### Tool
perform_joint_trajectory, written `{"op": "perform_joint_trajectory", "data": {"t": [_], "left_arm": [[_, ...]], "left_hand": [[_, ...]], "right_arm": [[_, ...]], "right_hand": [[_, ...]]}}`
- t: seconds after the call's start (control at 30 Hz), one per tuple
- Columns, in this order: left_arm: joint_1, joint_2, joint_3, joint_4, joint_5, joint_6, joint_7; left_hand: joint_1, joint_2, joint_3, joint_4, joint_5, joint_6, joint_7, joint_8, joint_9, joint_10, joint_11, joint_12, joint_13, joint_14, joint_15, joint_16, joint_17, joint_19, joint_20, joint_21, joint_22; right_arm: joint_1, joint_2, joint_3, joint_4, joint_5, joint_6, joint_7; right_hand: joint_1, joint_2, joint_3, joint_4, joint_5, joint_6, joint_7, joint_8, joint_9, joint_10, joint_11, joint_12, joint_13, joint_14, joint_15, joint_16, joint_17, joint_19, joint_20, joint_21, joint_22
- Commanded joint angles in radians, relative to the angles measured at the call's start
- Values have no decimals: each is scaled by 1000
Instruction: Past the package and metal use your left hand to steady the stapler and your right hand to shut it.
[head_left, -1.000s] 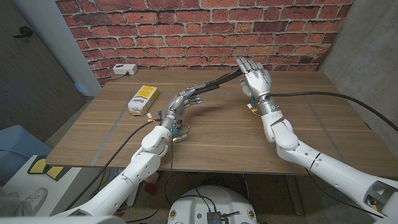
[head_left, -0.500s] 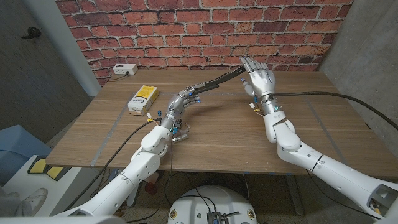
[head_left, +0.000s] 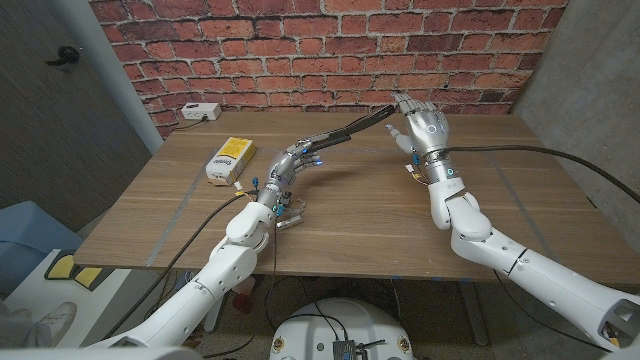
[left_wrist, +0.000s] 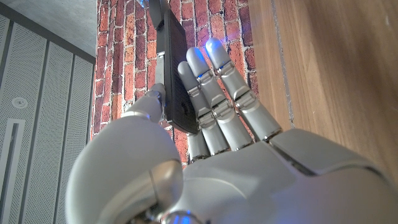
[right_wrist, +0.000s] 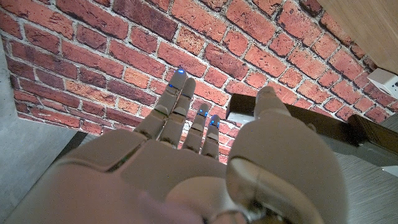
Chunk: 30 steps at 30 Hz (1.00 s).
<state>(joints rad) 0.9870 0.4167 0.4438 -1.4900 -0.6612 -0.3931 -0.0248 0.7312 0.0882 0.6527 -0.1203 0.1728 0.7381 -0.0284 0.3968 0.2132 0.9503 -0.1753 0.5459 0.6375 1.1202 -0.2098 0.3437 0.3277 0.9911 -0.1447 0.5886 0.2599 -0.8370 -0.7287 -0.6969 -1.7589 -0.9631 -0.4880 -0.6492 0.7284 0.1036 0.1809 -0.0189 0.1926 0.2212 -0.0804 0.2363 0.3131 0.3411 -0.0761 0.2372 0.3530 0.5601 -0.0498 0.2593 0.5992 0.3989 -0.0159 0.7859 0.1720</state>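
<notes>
The stapler (head_left: 340, 133) is held open in the air over the middle of the bench (head_left: 350, 215), to the right of the yellow package (head_left: 230, 158), its black top arm slanting up and away from its base. The left robot hand (head_left: 297, 156) grips the stapler's base end, fingers wrapped along the dark body as the left wrist view confirms (left_wrist: 177, 74). Over the last second the right robot hand (head_left: 422, 125) has drifted slightly rightward and rotated, so its fingers, spread apart and holding nothing, now sit right at the raised tip of the stapler; whether they touch it I cannot tell. The stapler's angle looks unchanged, so the closing press appears not yet begun; the right robot hand seems to be drawing away rightward from the tip.
</notes>
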Motion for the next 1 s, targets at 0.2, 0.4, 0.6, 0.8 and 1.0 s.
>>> {"op": "perform_joint_trajectory", "data": {"t": [0.2,0.4,0.6,0.8,1.0], "left_arm": [[-11,-4,0,9,-2,-1,-4],[-14,-4,0,10,-1,0,-6],[-15,-4,1,12,0,1,-5],[-18,-8,3,20,0,-2,-9],[-22,-14,4,32,-3,-7,-16]], "left_hand": [[99,98,26,28,6,42,10,4,253,29,-31,-5,-2,9,-23,-1,4,-7,0,10,3],[98,98,25,29,6,43,12,3,258,27,-31,-7,-3,10,-22,-2,4,-8,0,14,2],[98,97,25,28,6,43,12,2,263,29,-31,-7,-1,10,-23,-3,5,-11,-1,19,2],[99,97,25,28,6,43,9,1,267,28,-31,-6,1,9,-23,-4,6,-12,-1,22,1],[98,96,25,28,6,45,10,0,271,27,-30,-6,3,9,-23,-5,7,-14,-1,26,0]], "right_arm": [[-20,-28,50,-12,102,104,-34],[-31,-18,77,-12,165,150,-53],[-38,-2,98,-8,227,192,-65],[-38,12,108,-7,270,214,-52],[-38,27,117,-15,313,219,-24]], "right_hand": [[-83,-19,-25,29,-2,52,5,8,-17,52,10,8,-10,2,-129,-6,-20,16,13,-16,3],[-152,-31,-50,57,-11,62,9,6,-26,78,21,9,-17,11,-122,0,-23,24,18,-24,4],[-258,-31,-84,105,-17,75,29,0,-43,125,41,10,-28,88,-122,38,-23,44,24,-33,6],[-293,-27,-91,116,-14,91,41,-2,-58,165,68,10,-41,184,-132,76,-24,61,20,-41,6],[-305,-26,-92,116,-12,102,57,-3,-69,226,90,22,-51,247,-133,101,-24,82,17,-43,6]]}}
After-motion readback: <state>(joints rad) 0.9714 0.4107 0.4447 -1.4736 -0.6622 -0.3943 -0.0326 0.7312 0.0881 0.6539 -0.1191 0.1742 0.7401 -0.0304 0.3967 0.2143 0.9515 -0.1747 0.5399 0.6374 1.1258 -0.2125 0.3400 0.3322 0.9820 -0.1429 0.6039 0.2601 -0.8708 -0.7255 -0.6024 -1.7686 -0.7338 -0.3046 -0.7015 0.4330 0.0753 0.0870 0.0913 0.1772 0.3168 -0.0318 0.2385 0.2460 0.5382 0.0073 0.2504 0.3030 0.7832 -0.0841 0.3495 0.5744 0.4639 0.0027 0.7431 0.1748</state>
